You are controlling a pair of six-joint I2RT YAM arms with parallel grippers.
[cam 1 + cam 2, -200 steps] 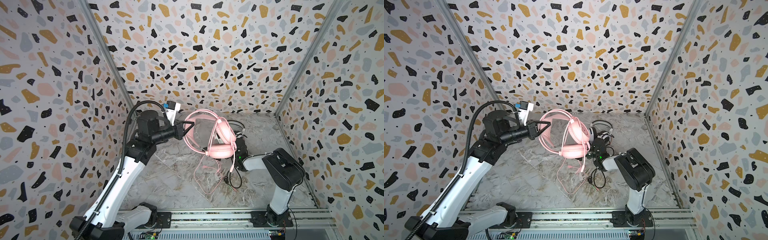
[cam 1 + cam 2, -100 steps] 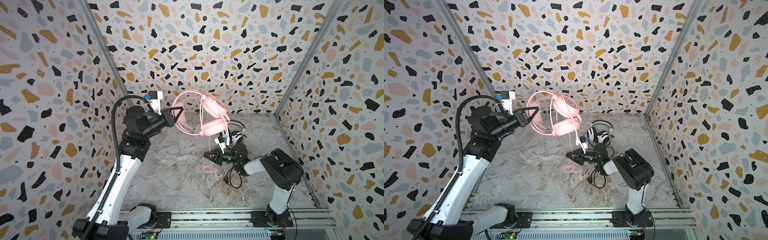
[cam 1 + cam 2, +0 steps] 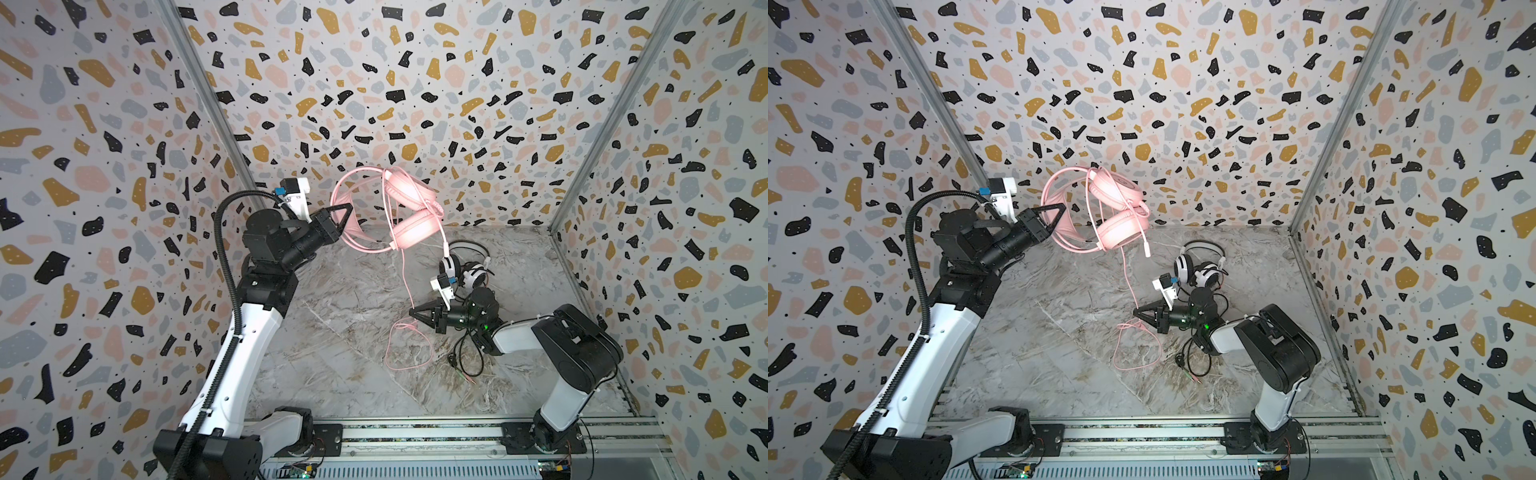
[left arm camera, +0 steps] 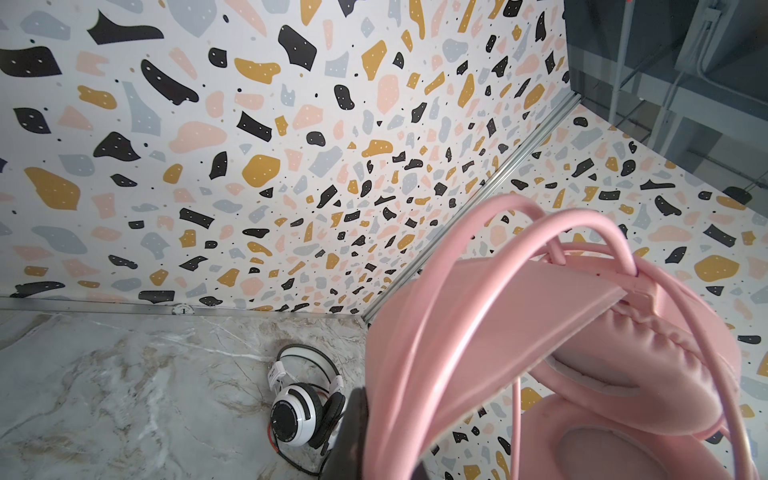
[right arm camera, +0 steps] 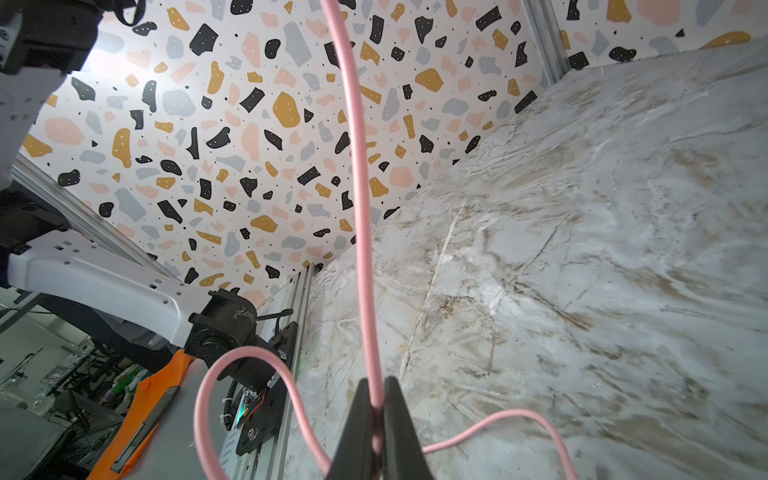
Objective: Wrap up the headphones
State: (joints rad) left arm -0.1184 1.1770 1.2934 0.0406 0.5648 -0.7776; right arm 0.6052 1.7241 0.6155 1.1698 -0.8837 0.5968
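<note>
The large all-pink over-ear headset [image 3: 409, 216] hangs high at far centre, its band clamped in the closed left gripper [image 3: 345, 219]. The smaller white-and-black striped headset [image 3: 465, 270] lies far right, untouched, its black cable [image 3: 469, 353] sprawled nearer. The right gripper [image 3: 412, 311] pinches the thin pink cable [image 5: 365, 249], most of which trails loose, so wrapping looks barely begun with 2 headsets left. The grey marble-look tabletop [image 3: 332, 332] has terrazzo-print walls [image 3: 374, 83] on 3 sides.
</note>
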